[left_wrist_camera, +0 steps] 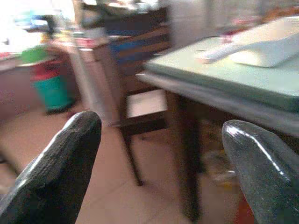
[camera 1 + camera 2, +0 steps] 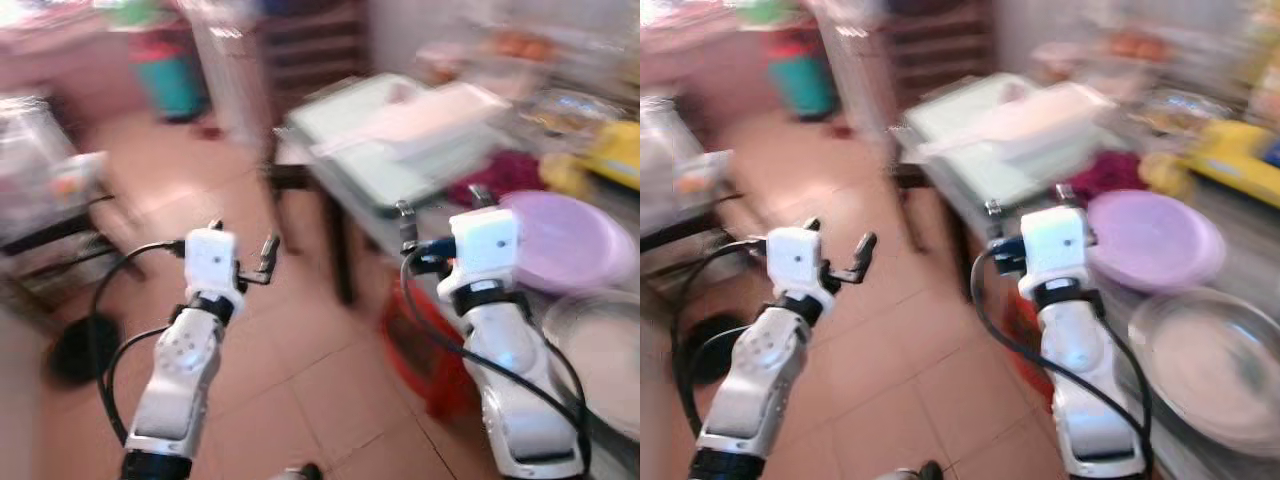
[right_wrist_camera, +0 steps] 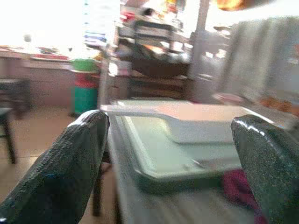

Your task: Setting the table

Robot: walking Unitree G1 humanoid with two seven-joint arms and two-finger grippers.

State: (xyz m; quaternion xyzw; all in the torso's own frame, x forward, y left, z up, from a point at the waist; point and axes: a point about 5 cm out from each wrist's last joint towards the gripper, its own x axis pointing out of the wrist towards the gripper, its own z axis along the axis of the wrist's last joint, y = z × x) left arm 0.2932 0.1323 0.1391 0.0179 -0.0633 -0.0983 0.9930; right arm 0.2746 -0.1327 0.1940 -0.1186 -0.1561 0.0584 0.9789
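Observation:
The head views are blurred. A table (image 2: 330, 185) stands ahead on my right. On it lie a pale green tray (image 2: 375, 150) with a white board (image 2: 430, 115) on top, a purple plate (image 2: 565, 240), and a clear glass plate (image 2: 1210, 365) nearer me. My left gripper (image 2: 243, 250) is open over the tiled floor, left of the table, holding nothing. My right gripper (image 2: 440, 205) is open at the table's near edge, beside the purple plate, with nothing between its fingers. The right wrist view looks along the table at the green tray (image 3: 159, 154) and white board (image 3: 196, 121).
A dark chair (image 1: 140, 100) stands at the table's far corner. Something red (image 2: 420, 350) sits under the table by my right arm. A green and red bin (image 2: 170, 75) stands far back. Clutter and a yellow object (image 2: 615, 150) crowd the table's right side. A dark stool (image 2: 45, 230) is at the left.

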